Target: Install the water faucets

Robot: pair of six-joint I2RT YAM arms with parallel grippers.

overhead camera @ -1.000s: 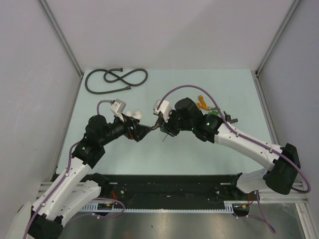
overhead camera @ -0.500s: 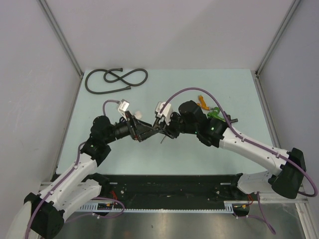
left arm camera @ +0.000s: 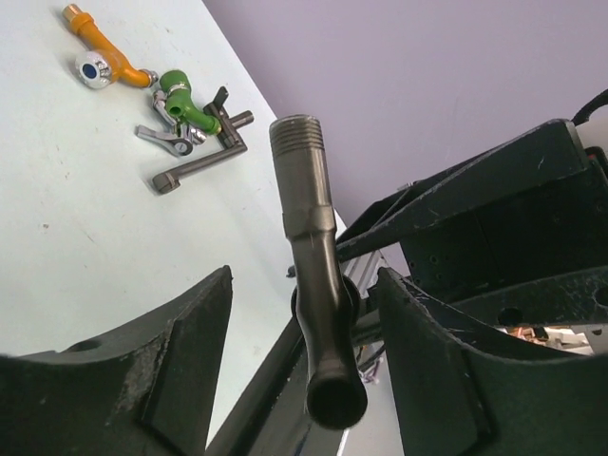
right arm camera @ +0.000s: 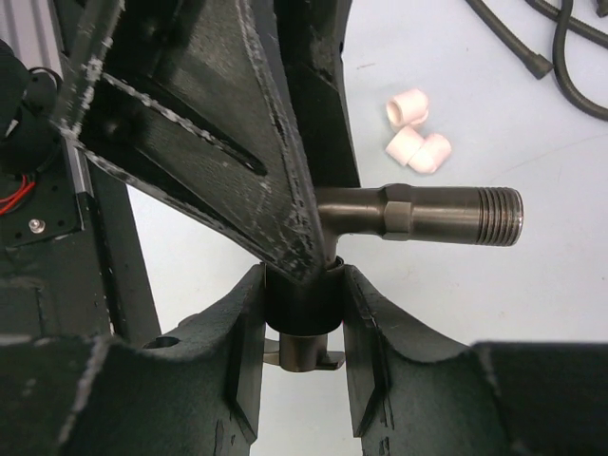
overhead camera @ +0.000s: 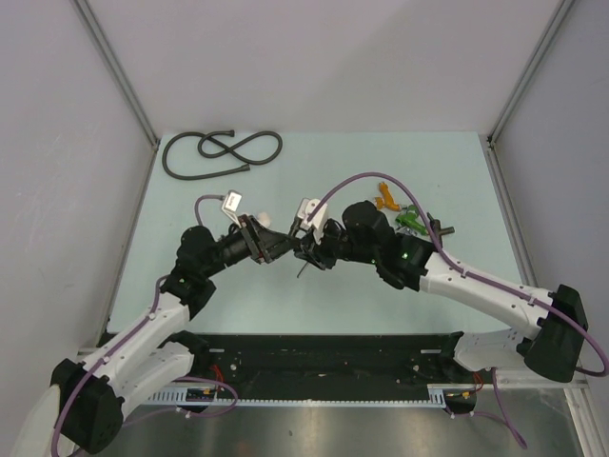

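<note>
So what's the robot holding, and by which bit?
The right gripper clamps the dark grey metal faucet by its round body; the left gripper, open, flanks its threaded pipe.

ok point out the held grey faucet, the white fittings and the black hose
grey faucet [left arm camera: 306, 218]: left wrist view, barrel below the threads
white fittings [right arm camera: 408, 106]: right wrist view, top piece
black hose [overhead camera: 224, 149]: top external view, where loops cross

Top view.
- Entry, left arm [overhead camera: 157, 319]: is stretching lower and longer toward centre frame, its wrist rolling.
- Entry, right arm [overhead camera: 457, 281]: is sliding down-frame and slightly rightward, uncovering more of the green tap [overhead camera: 409, 221] at upper right.
- Entry, faucet [overhead camera: 299, 257], between left gripper [overhead camera: 282, 248] and right gripper [overhead camera: 308, 249]: is drifting slightly left and lower.
</note>
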